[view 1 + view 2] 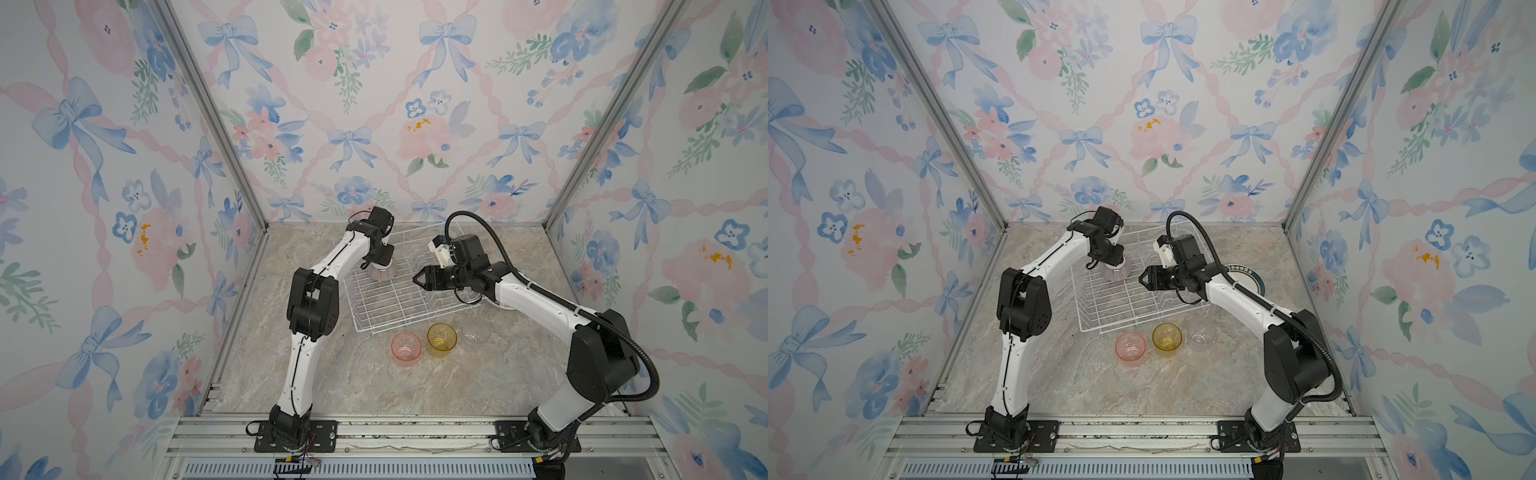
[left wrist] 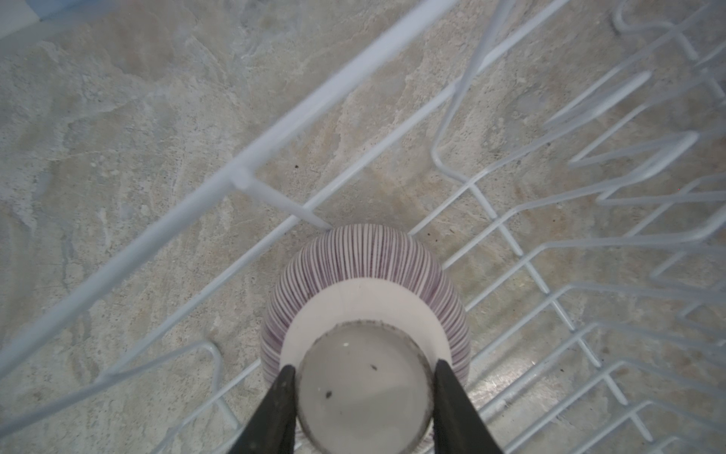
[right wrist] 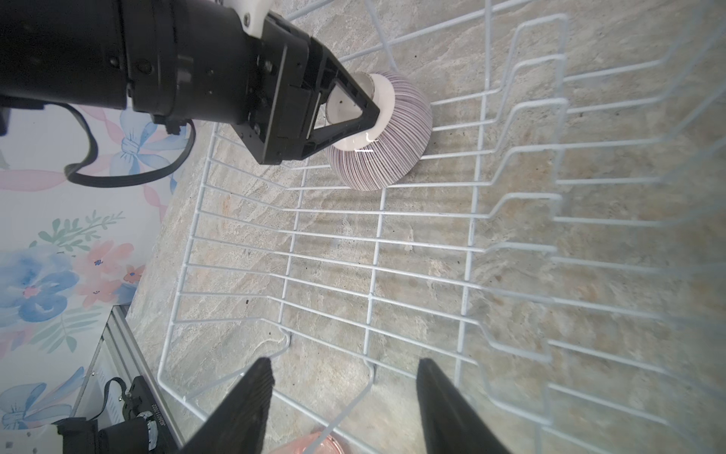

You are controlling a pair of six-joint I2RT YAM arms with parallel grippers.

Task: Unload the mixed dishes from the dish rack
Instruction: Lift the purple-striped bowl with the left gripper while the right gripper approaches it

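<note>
The purple-striped ribbed bowl [image 1: 381, 274] [image 1: 1116, 273] stands upside down at the far left of the white wire dish rack [image 1: 399, 307] [image 1: 1125, 307]. My left gripper [image 1: 379, 262] [image 2: 365, 365] reaches down onto it, both fingers pressed against the bowl's [image 2: 365, 267] round foot ring, one on each side. The right wrist view shows that grip [image 3: 371, 100] on the bowl [image 3: 389, 145] from the side. My right gripper [image 1: 415, 279] [image 3: 345, 363] hovers open over the rack's near right part, holding nothing.
Pink [image 1: 406, 348], yellow [image 1: 441, 340] and clear [image 1: 476, 332] tumblers stand upright on the marble top just in front of the rack. A dark-rimmed plate [image 1: 1252, 278] lies right of the rack, partly under my right arm. Upright prongs [image 3: 522, 220] line one side of the rack.
</note>
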